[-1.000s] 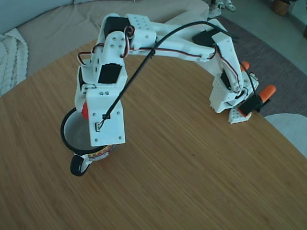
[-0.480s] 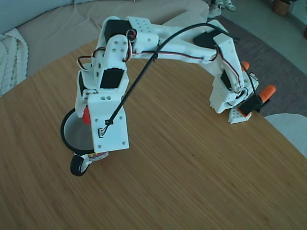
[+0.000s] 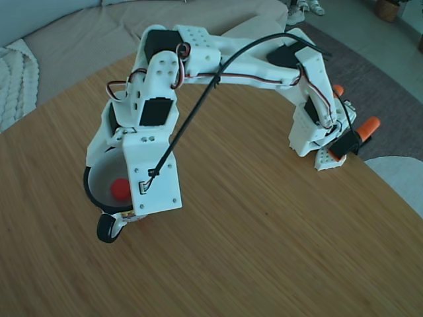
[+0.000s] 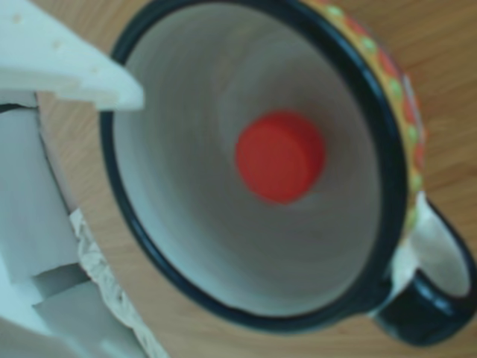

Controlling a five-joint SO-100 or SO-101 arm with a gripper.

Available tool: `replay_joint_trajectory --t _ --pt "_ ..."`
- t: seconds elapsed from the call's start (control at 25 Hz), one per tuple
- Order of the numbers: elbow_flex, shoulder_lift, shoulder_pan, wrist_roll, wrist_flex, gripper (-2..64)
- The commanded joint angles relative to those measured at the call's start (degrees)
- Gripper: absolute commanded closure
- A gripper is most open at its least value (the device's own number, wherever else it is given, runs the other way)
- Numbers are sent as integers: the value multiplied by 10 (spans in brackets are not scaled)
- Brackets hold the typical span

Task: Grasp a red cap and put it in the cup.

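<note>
The red cap [image 3: 120, 189] lies flat on the bottom of the cup [image 3: 90, 190], a white mug with a black rim and black handle at the table's left in the fixed view. The other view looks straight down into the cup [image 4: 186, 104], with the red cap [image 4: 280, 156] loose near the middle of its floor. My gripper [image 3: 109, 162] hangs over the cup's mouth, open, its white fingers [image 4: 112, 86] at the rim's left side and well apart from the cap. Nothing is held between them.
The white arm arches across the round wooden table [image 3: 264, 251] from its base [image 3: 316, 142] at the right edge, held there by orange clamps [image 3: 367, 125]. A beige sofa [image 3: 73, 39] lies behind the table, and a rug [image 3: 390, 86] beyond the right edge.
A second ago the red cap was pinched in the gripper just above the cup's rim. The gripper has since opened and the cap has dropped to the cup's bottom.
</note>
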State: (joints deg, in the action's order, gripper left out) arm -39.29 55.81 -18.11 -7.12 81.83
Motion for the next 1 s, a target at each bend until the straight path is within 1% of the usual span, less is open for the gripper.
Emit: replay_joint_trajectory --t 0.0,0.44,0.56,0.96 --pt "37 22 2 -2 3 137" --pt "37 24 3 3 3 137" --pt "28 52 8 4 4 137" --pt "28 208 63 4 118 137"
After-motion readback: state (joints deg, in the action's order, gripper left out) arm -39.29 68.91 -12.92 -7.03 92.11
